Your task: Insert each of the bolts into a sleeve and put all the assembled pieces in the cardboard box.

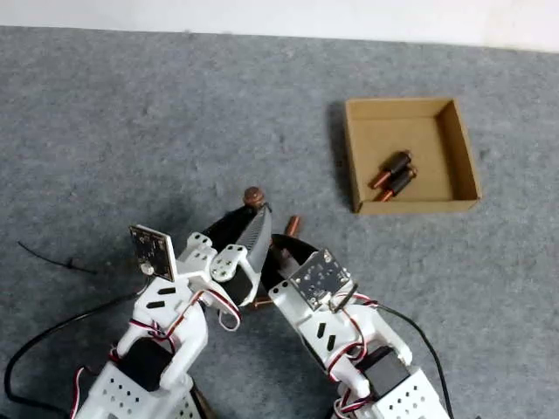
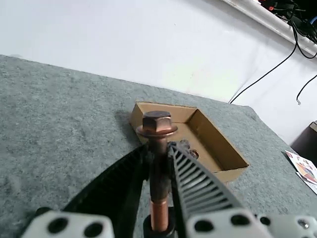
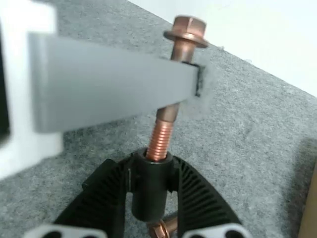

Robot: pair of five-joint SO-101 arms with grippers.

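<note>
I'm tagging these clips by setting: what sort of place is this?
Probably an indoor robotics lab or workshop bench: a grey felt-like table against a plain white wall, black cables trailing down it, and a small cardboard box for parts.

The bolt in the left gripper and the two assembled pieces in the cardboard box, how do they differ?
The bolt stands roughly upright in the left gripper; the assembled pieces lie flat in the cardboard box. The bolt has only its tip in the sleeve held by the right gripper; the assembled pieces have sleeves covering much of their length. Shared: copper metal, black sleeves.
</note>
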